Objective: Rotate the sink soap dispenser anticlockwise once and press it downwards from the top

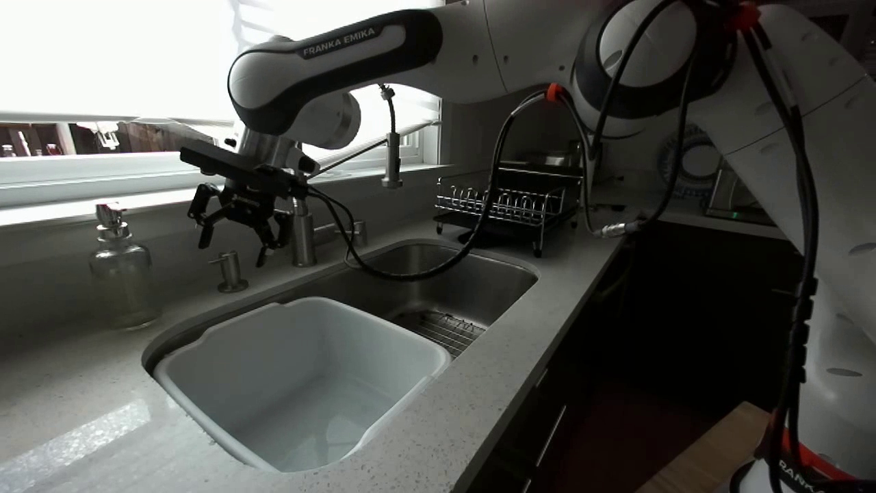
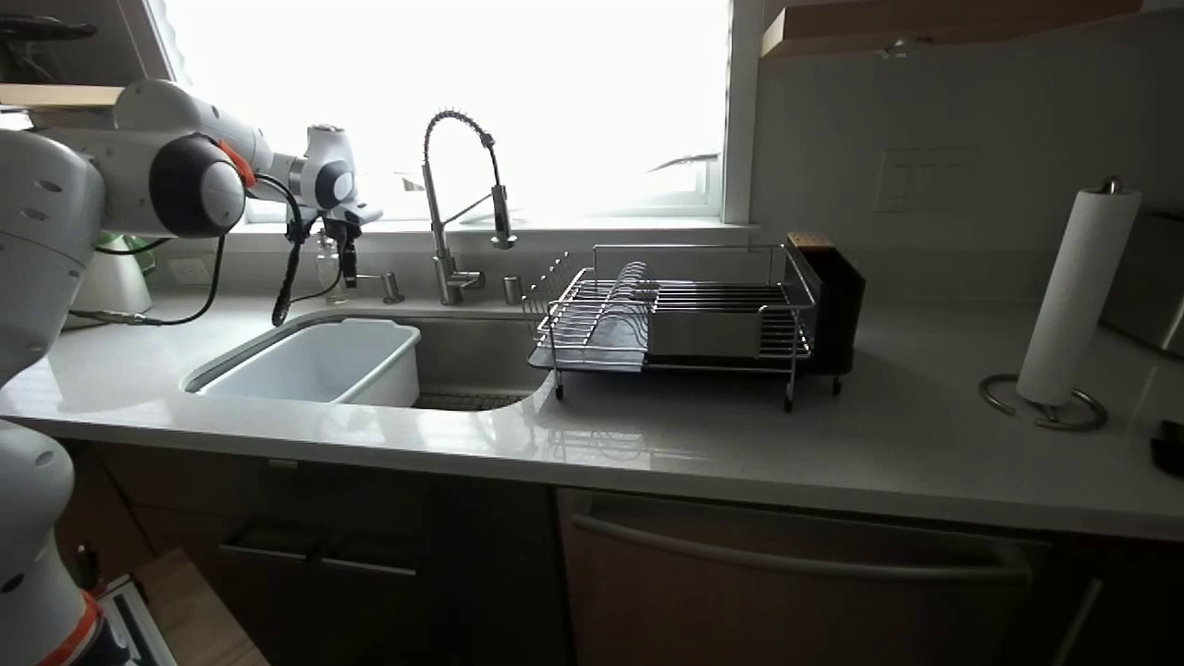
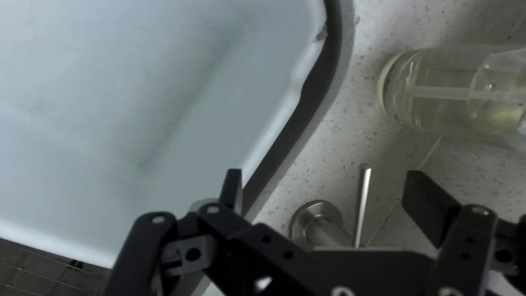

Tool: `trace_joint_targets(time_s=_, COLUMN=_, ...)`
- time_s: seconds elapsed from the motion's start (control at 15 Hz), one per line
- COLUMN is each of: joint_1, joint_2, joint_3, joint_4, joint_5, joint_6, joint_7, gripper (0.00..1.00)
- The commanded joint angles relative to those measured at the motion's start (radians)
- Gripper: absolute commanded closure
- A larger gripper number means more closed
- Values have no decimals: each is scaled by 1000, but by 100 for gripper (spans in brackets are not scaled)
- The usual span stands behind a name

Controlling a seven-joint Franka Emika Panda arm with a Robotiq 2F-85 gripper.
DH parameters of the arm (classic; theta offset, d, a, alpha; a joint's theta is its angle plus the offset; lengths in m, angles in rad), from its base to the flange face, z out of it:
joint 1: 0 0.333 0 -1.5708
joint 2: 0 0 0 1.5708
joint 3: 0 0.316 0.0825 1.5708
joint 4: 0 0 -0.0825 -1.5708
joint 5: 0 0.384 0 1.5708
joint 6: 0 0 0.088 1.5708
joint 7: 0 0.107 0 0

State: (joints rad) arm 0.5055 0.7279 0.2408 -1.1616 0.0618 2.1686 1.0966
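Observation:
The sink soap dispenser is a short metal post with a thin nozzle, standing upright on the counter behind the sink in both exterior views (image 1: 231, 275) (image 2: 392, 289). Its nozzle points toward the glass pump bottle. In the wrist view the dispenser's base and post (image 3: 322, 226) and its thin nozzle (image 3: 362, 201) show between the open fingers. The top of its post is hidden behind the gripper body there. My gripper (image 1: 233, 248) is open and empty, pointing down above the dispenser, apart from it. It also shows in the wrist view (image 3: 326, 187).
A clear glass pump bottle (image 1: 123, 281) stands beside the dispenser. The tall spring-coil faucet (image 2: 437, 222) stands on its other side, close to the gripper. A pale plastic tub (image 1: 383, 335) sits in the sink. A dish rack (image 2: 684, 328) stands beyond the sink.

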Motion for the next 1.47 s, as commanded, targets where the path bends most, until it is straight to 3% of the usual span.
trace_joint_targets(time_s=0.0, joint_1=30, joint_2=78, joint_3=-18, joint_4=93, joint_5=12, joint_6=22, joint_7=-41, gripper=0)
trace_joint_targets(time_s=0.27, joint_1=20, joint_2=107, joint_3=6, joint_4=111, joint_5=-11, joint_6=19, joint_7=-80, gripper=0)
trace_joint_targets(time_s=1.4, joint_1=23, joint_2=94, joint_3=-49, joint_4=114, joint_5=-113, joint_6=-42, joint_7=-117, gripper=0)
